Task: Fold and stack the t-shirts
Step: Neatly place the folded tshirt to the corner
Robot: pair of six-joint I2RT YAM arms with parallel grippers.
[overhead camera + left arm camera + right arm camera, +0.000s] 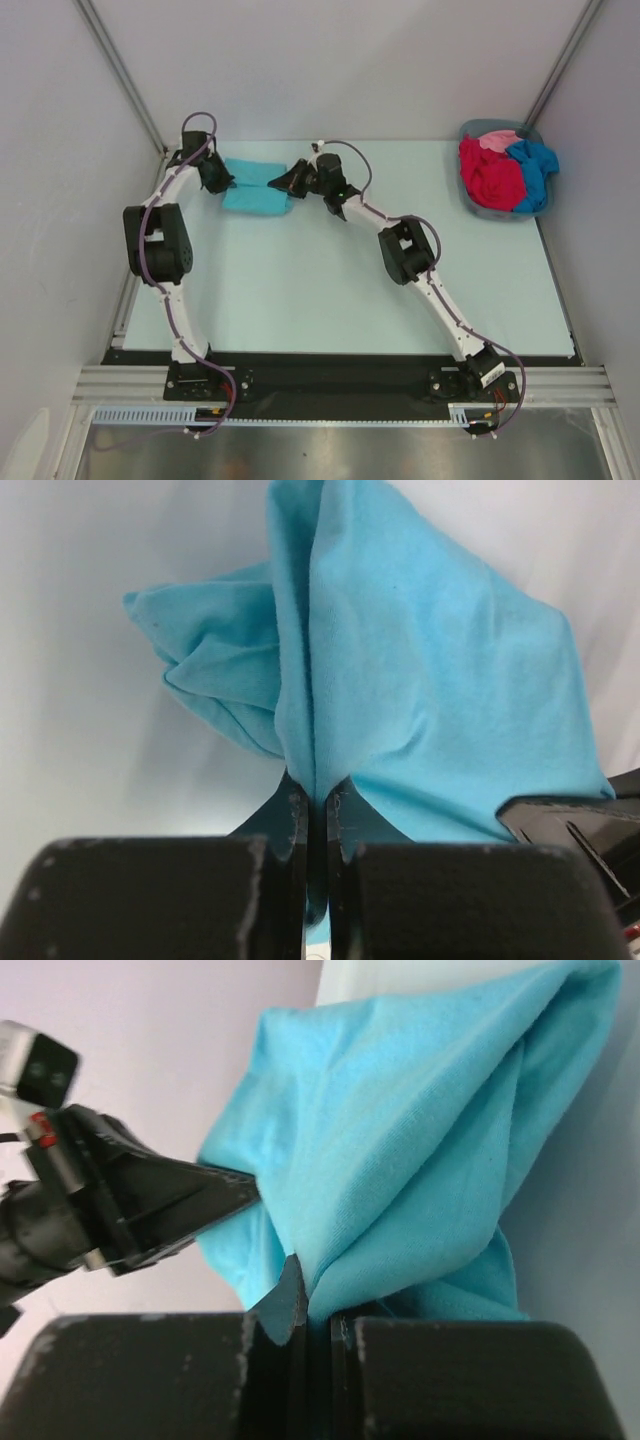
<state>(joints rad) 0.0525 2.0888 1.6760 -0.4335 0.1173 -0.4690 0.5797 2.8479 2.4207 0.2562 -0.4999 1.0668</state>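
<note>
folding the teal t-shirt point(255, 186) looks to be the step in hand: it sits bunched into a small, thick rectangle between the two claws, towards the far left of the table point(330, 290). the left claw point(222, 180) is clenched on a pinch of cloth; its wrist view shows the fabric rising straight out from between the closed fingers point(296, 815) and fanning away ahead of them. the right claw point(280, 183) is likewise clamped on a fold at the opposite edge, the cloth draping up and to the right of its tips, with the other claw's black body just to its left. both arms reach far forward, elbows raised, wrists turned inward so the claws face each other across the tee. next, i judge, the pair must lay the held edges down evenly, then let go without dragging the fold open. well off to the right claw's right, the red tee point(488, 172), pink tee point(498, 139) and blue tee point(535, 165) wait in the basket point(497, 216).
</note>
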